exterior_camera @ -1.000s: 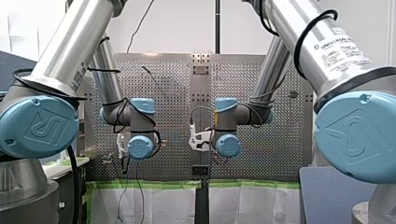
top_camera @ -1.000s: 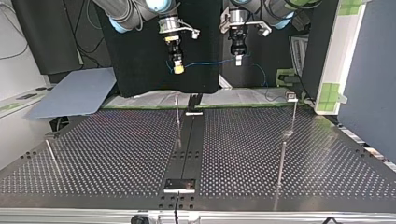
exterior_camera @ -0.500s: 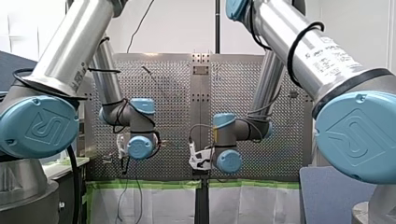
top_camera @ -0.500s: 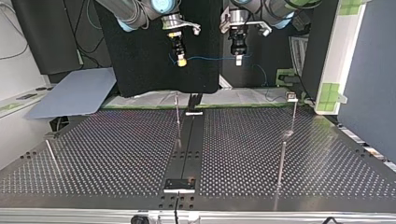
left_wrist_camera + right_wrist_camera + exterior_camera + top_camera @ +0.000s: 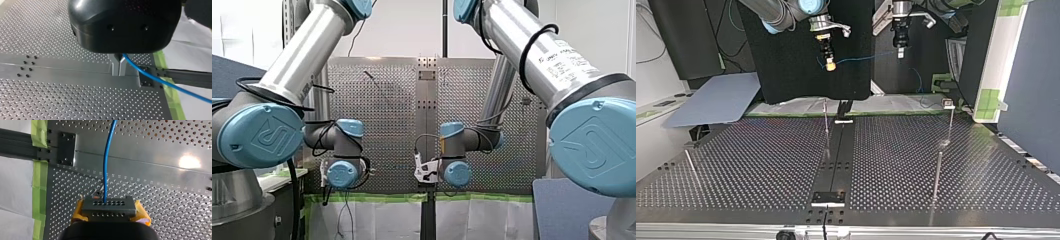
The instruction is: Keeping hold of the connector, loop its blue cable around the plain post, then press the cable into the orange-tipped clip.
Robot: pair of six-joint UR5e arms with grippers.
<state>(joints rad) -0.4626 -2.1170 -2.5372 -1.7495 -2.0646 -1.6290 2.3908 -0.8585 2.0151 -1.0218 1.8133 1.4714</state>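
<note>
Right gripper: my right gripper (image 5: 109, 213) is clenched; its yellow pads (image 5: 142, 213) press on both ends of a dark grey block connector (image 5: 109, 207) with two rows of small holes.
Cable at the connector: a thin blue cable (image 5: 106, 170) leaves one hole in the connector's face and runs straight ahead of the gripper.
Left gripper: my left gripper (image 5: 119, 65), black-bodied, has its metal fingers (image 5: 115, 66) closed together on the cable, which comes out between them and slants away to one side.
Cable's run: in the top view it stretches through the air between the two grippers; a further length drops below my left gripper.
Height: both grippers hang above the perforated metal table (image 5: 50, 95), at its far end in the top view.
Posts: a thin upright metal post (image 5: 826, 120) stands beside the table's middle strip, below my right gripper in the top view and apart from the cable. A slim post with a small blocky head (image 5: 950, 120) stands toward that view's right; I cannot tell the head's colour.
Edge: green tape (image 5: 38, 182) lines the table's border.
</note>
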